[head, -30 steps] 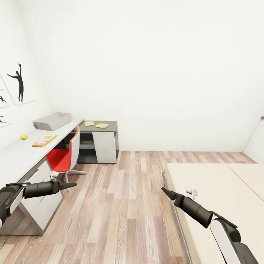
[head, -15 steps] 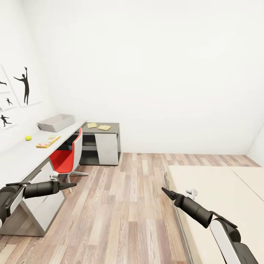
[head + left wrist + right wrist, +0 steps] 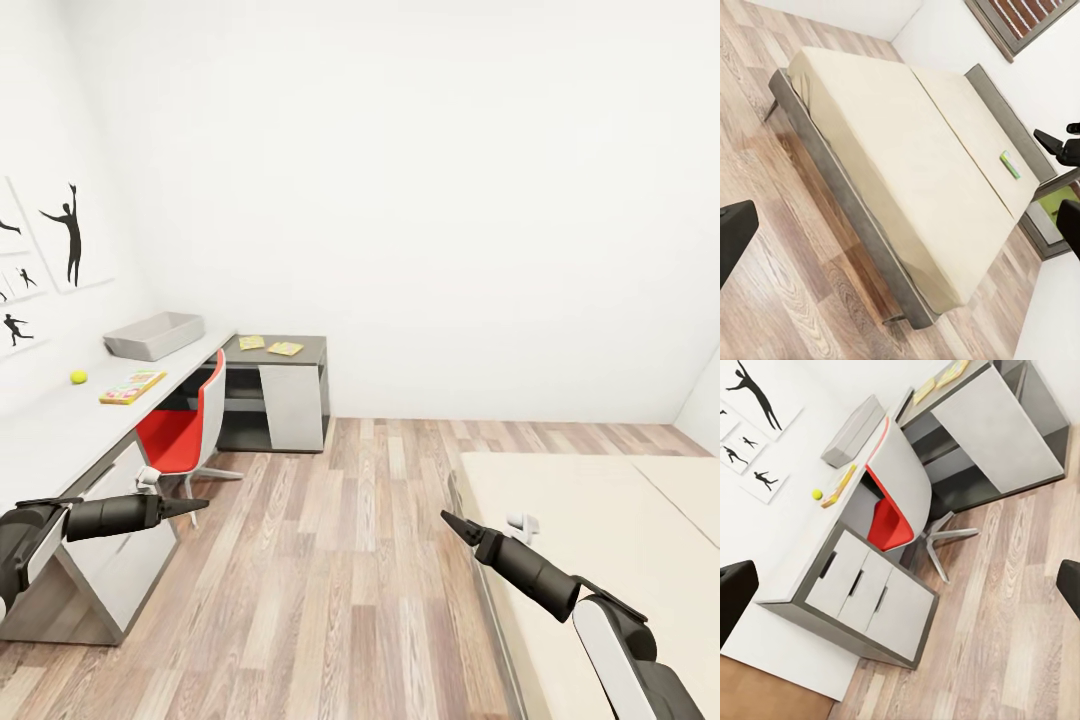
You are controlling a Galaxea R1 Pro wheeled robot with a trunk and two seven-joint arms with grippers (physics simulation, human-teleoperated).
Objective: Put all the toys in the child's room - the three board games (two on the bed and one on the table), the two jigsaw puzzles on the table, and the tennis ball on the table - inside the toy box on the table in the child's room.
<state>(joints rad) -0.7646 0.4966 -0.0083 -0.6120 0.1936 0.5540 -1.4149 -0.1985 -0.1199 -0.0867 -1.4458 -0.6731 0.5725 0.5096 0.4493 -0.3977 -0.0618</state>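
Observation:
The pale grey toy box [image 3: 155, 335] [image 3: 855, 431] stands at the far end of the light table [image 3: 50, 425] on the left. Before it lie a tennis ball [image 3: 78, 377] [image 3: 817, 494] and a colourful board game [image 3: 132, 386] [image 3: 840, 485]. Two jigsaw puzzles [image 3: 251, 342] [image 3: 285, 348] rest on the darker corner desk. The bed [image 3: 600, 540] fills the right; a green-edged board game [image 3: 1010, 164] lies on it near the headboard. My left gripper [image 3: 195, 506] and right gripper [image 3: 447, 522] hang over the floor, both open and holding nothing.
A red and white swivel chair [image 3: 185, 430] is tucked under the table. A drawer unit [image 3: 870, 592] stands under the table's near end. Wood plank floor [image 3: 340, 560] runs between table and bed. Silhouette pictures [image 3: 70, 240] hang on the left wall.
The whole picture has shifted slightly right and down since the earliest view, so the camera has turned. Both arms hold the same pose.

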